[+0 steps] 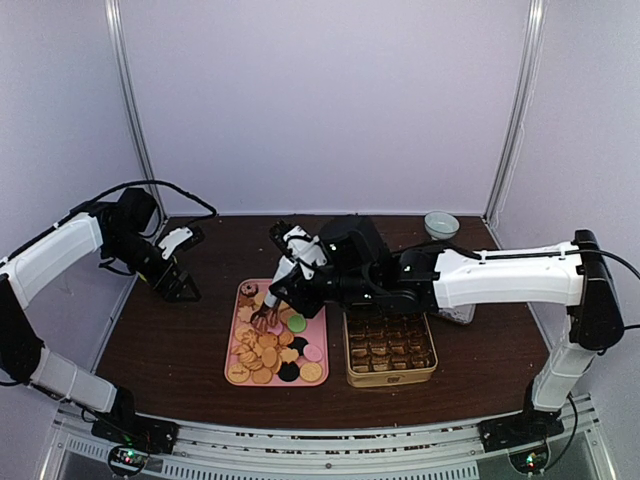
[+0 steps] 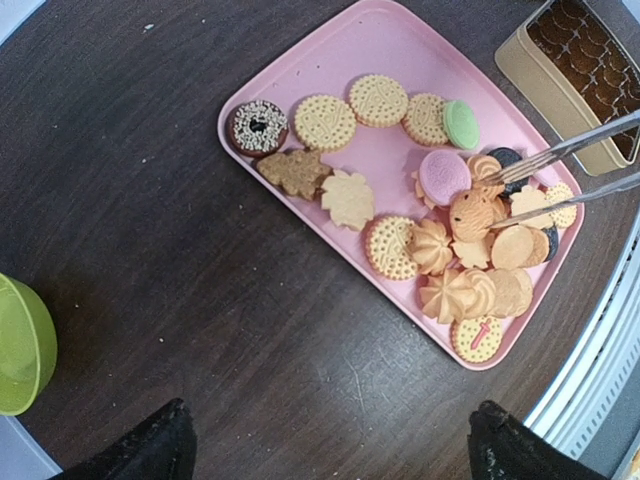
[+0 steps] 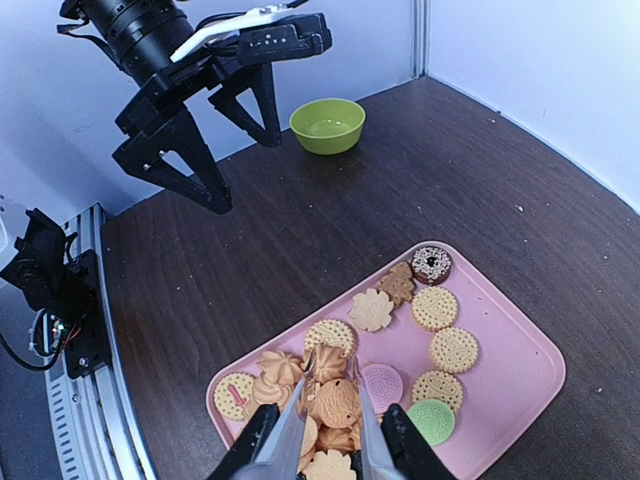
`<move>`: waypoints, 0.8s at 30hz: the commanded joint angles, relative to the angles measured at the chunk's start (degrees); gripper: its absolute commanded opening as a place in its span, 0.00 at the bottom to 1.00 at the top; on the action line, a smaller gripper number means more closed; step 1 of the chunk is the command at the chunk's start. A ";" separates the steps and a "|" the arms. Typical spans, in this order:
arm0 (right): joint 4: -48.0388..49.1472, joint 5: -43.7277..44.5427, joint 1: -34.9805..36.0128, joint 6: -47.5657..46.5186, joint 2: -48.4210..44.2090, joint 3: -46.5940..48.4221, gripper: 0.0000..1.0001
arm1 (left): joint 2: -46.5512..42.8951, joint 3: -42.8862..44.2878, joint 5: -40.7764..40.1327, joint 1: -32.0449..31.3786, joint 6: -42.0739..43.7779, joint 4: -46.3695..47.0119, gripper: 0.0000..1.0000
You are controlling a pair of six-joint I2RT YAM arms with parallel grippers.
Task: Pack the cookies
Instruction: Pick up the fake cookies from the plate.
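Right tool (image 3: 322, 448) clamps tongs (image 3: 296, 425), tips astride a tan cookie (image 3: 335, 402) among cookies (image 2: 325, 122) on pink tray (image 3: 510, 370); left tool (image 3: 247, 172) wide above worktop (image 3: 330, 235); green bowl (image 3: 327, 125) shows in wrist views only.

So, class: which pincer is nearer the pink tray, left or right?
Right. The right pincer holds tongs directly over the pink tray, their tips among the cookies. The left pincer hangs open above the table, off the tray's left edge.
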 commanded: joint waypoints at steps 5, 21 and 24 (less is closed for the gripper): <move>-1.79 2.12 2.20 -0.54 -4.06 -1.91 0.32 | 1.33 -0.65 -0.30 0.51 1.72 1.03 0.98; 0.06 4.26 3.54 3.53 -12.93 -14.29 0.37 | 1.85 -0.04 0.59 0.51 1.49 0.67 0.98; 0.35 3.92 3.60 3.49 -12.05 -13.73 0.37 | 1.85 0.34 0.59 0.51 1.33 0.24 0.98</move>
